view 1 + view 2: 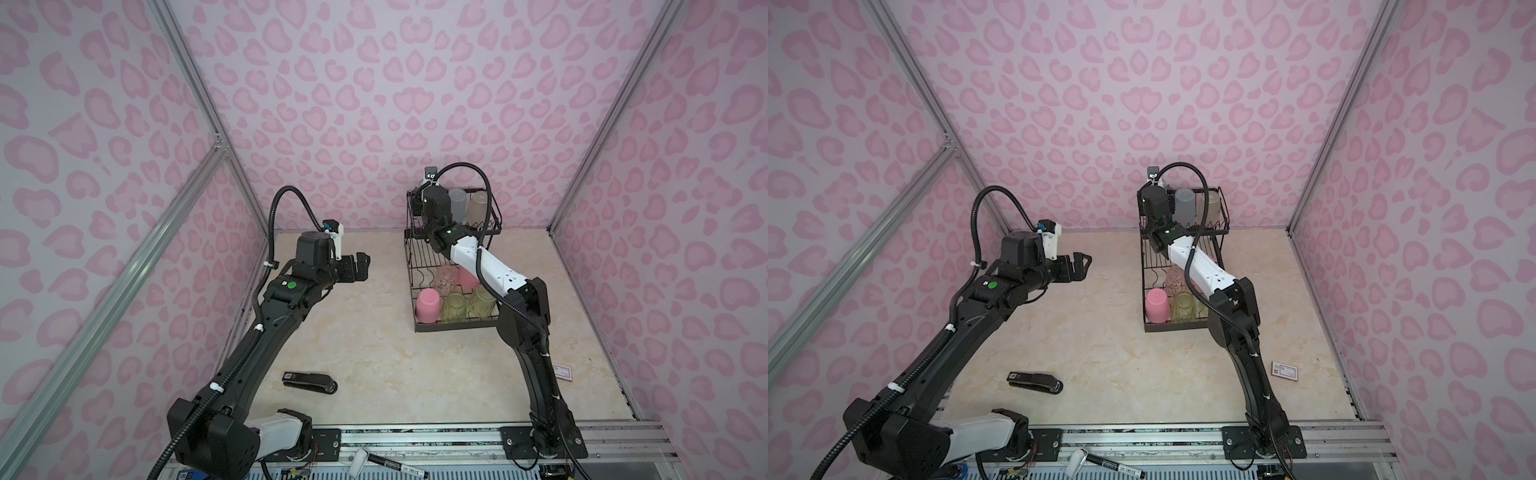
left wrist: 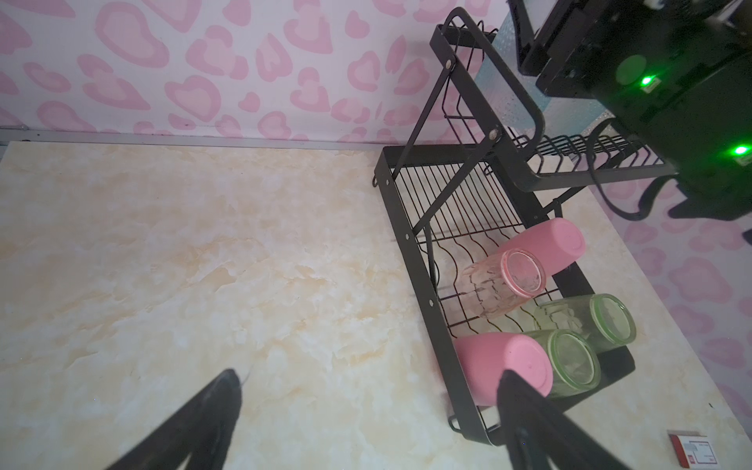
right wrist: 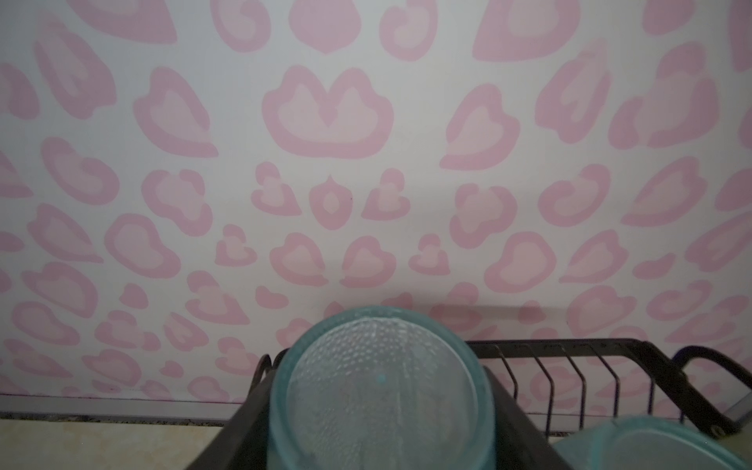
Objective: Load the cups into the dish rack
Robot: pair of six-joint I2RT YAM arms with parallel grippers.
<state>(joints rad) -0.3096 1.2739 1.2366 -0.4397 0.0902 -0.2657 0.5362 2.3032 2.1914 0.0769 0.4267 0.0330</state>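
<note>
Pinching a teal cup [image 3: 382, 382] between its jaws, base up, long axis upright, the right gripper [image 3: 382, 443] hangs at the dish rack [image 3: 610, 349]; the left gripper [image 1: 358, 268] gapes empty.

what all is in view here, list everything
dish rack: one, black wire, two tiers, far right
pink cups: two, opaque pink, lower tier
clear pink cup: one, lower tier middle
yellow-green cups: two, lower tier front
teal cup: one, in right gripper at upper basket
second teal cup: one, upper basket middle
pale yellowish cup: one, upper basket right end
stapler: one, black, table front left
card: one, red and white, table front right
marker: one, black and white, front rail
table: one, beige marble
left gripper: one, open, above table's left
right gripper: one, shut on teal cup
</note>
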